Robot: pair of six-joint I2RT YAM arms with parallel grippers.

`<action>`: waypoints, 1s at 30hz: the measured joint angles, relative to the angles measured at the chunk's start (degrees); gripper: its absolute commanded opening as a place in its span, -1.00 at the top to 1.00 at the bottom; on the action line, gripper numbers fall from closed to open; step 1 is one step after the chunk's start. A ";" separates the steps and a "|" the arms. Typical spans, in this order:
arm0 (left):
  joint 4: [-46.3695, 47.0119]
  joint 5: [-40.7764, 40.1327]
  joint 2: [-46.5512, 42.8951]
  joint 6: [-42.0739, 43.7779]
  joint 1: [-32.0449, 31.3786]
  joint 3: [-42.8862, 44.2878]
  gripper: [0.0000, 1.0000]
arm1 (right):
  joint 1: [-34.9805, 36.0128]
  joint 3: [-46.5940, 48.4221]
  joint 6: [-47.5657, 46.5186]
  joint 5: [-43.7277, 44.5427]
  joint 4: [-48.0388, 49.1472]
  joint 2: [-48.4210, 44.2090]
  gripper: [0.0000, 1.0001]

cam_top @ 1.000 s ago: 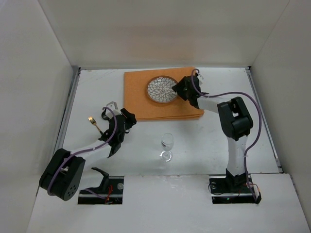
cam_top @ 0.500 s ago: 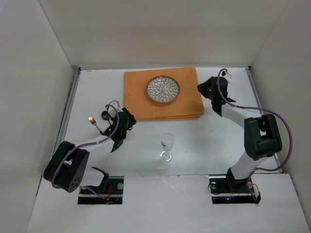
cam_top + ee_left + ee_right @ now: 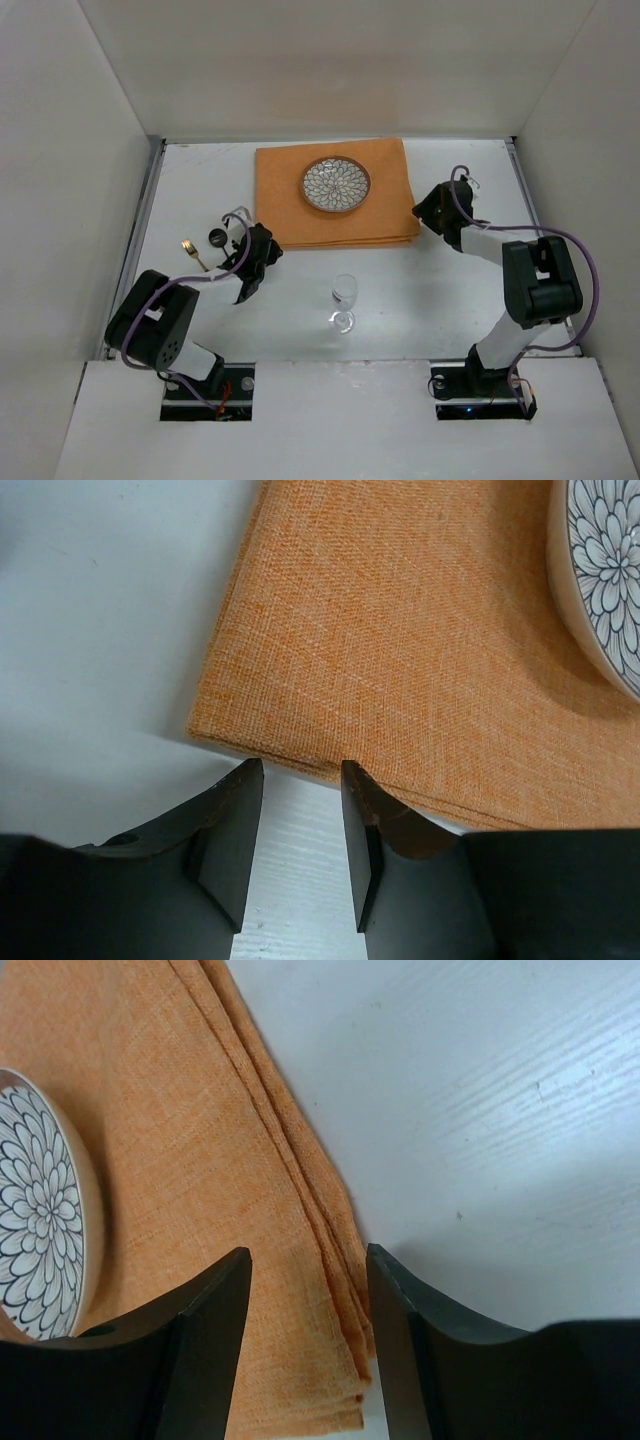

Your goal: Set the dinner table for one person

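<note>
The white dinner table [image 3: 450, 300] bears a folded orange placemat [image 3: 290, 205] at the back middle, with a round flower-patterned plate [image 3: 336, 185] on it. A wine glass [image 3: 344, 296] stands upright in front of the mat. A gold fork [image 3: 194, 255] lies at the left. My left gripper [image 3: 266, 247] is open and empty just off the mat's front left corner [image 3: 400, 650]; its jaws [image 3: 300, 772] are over bare table. My right gripper [image 3: 421, 208] is open and straddles the mat's right edge [image 3: 200, 1110] near the front right corner, with its midpoint in the wrist view [image 3: 308, 1260] over that edge.
White walls enclose the table on three sides. The plate shows at the right edge of the left wrist view [image 3: 605, 580] and at the left edge of the right wrist view [image 3: 40, 1220]. Bare table [image 3: 480, 1080] lies right of the mat.
My right gripper has left the plate and swung right, then come to the mat's right edge. My left gripper has edged closer to the mat's front left corner.
</note>
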 measured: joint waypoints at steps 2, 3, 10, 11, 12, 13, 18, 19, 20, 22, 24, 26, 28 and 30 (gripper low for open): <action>-0.35 0.00 0.98 -0.70 0.42 0.70 0.33 | 0.00 -0.52 0.11 -0.50 -0.74 -0.94 -0.04; -0.50 0.00 1.42 -1.07 0.72 1.09 0.33 | 0.00 -0.94 0.11 -0.87 -0.87 -1.51 0.01; -1.22 0.02 4.74 -2.49 1.99 4.00 0.35 | 0.11 -1.97 0.15 -3.56 -2.23 -2.34 0.13; -1.27 0.00 5.25 -2.58 2.16 4.46 0.36 | 0.11 -2.25 0.15 -3.98 -2.21 -2.34 0.03; -1.31 -0.07 5.84 -2.62 2.25 4.98 0.36 | 0.20 -2.80 0.28 -4.13 -2.16 -2.56 -0.07; -1.31 -0.17 6.32 -2.62 2.34 5.42 0.36 | 0.31 -3.45 0.42 -4.26 -2.25 -2.89 -0.10; -0.81 -1.36 9.01 -2.75 2.73 7.63 0.37 | 0.76 -6.56 0.15 -4.66 -3.52 -5.57 0.30; -0.66 -1.53 9.46 -2.82 2.80 8.00 0.38 | 0.81 -6.69 0.13 -4.70 -3.69 -5.88 0.41; -0.42 -1.64 9.99 -2.84 2.91 8.41 0.38 | 0.85 -6.69 0.11 -4.76 -3.74 -6.01 0.49; -0.04 -1.95 10.84 -2.86 2.99 9.14 0.38 | 0.87 -6.71 0.22 -4.98 -3.67 -6.03 0.62; 0.11 -2.12 11.23 -2.86 2.99 9.51 0.37 | 0.87 -6.78 0.28 -5.18 -3.67 -6.05 0.71; 0.13 -2.10 11.23 -2.89 2.99 9.51 0.36 | 0.87 -6.91 0.33 -5.33 -3.61 -6.12 0.77; 0.11 -2.08 11.10 -2.91 2.99 9.51 0.31 | 0.87 -7.54 0.37 -5.33 -3.48 -6.64 0.78; 0.09 -1.92 10.67 -3.08 2.91 9.40 0.25 | 0.87 -8.33 0.57 -5.16 -3.32 -7.56 0.77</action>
